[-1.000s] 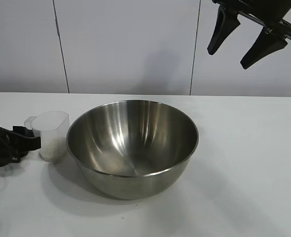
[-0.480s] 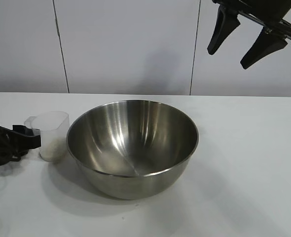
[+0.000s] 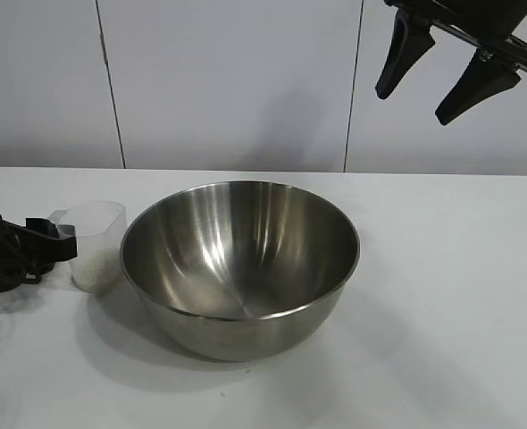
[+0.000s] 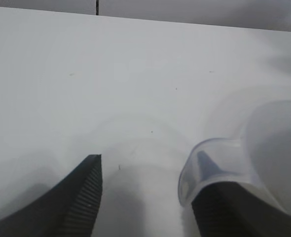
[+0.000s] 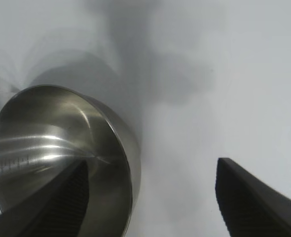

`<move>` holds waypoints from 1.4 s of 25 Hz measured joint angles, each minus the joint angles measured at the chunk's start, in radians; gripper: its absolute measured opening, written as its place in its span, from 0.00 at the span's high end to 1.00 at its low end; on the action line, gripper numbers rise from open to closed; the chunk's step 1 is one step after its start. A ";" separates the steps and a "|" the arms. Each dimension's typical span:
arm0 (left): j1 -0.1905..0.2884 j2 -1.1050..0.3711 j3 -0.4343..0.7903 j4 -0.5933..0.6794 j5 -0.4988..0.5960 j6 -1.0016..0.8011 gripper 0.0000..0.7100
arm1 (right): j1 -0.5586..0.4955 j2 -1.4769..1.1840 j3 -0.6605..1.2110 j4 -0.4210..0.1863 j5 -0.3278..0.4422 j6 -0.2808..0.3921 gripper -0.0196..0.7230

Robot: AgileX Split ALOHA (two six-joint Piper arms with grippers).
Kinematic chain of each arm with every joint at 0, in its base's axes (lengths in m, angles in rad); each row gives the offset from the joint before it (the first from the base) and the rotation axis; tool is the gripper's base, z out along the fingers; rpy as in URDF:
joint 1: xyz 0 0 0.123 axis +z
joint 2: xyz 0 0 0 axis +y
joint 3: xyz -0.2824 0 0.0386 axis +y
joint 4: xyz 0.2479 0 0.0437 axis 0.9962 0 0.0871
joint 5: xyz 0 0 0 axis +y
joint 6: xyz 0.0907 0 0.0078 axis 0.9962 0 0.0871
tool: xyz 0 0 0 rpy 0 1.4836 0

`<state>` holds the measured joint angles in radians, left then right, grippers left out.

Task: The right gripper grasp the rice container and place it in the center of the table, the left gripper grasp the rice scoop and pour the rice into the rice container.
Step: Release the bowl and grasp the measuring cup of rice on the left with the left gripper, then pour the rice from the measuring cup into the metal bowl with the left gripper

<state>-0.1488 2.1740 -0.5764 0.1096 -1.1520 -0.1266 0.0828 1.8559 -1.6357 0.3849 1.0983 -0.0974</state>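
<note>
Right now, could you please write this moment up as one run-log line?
rice container: mid-table, empty | rice scoop: upright beside it, rice inside | left hand: open at scoop handle | right hand: open, raised

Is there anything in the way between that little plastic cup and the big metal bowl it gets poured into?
Nothing visible. The rice scoop stands right beside the rice container on the table, with the left gripper at its handle.

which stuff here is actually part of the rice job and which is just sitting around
Part of the job: bowl, scoop with rice in it, left gripper at the scoop's handle, right gripper open, high above the table.
Just lying about: nothing that shows.
</note>
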 joint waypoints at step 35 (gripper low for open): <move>-0.052 -0.625 0.041 0.271 0.436 -0.003 0.99 | 0.000 0.000 0.000 0.000 -0.026 -0.003 0.31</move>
<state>-0.2010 1.5489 -0.5354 0.3802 -0.7160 -0.1297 0.0828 1.8559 -1.6357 0.3849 1.0728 -0.1008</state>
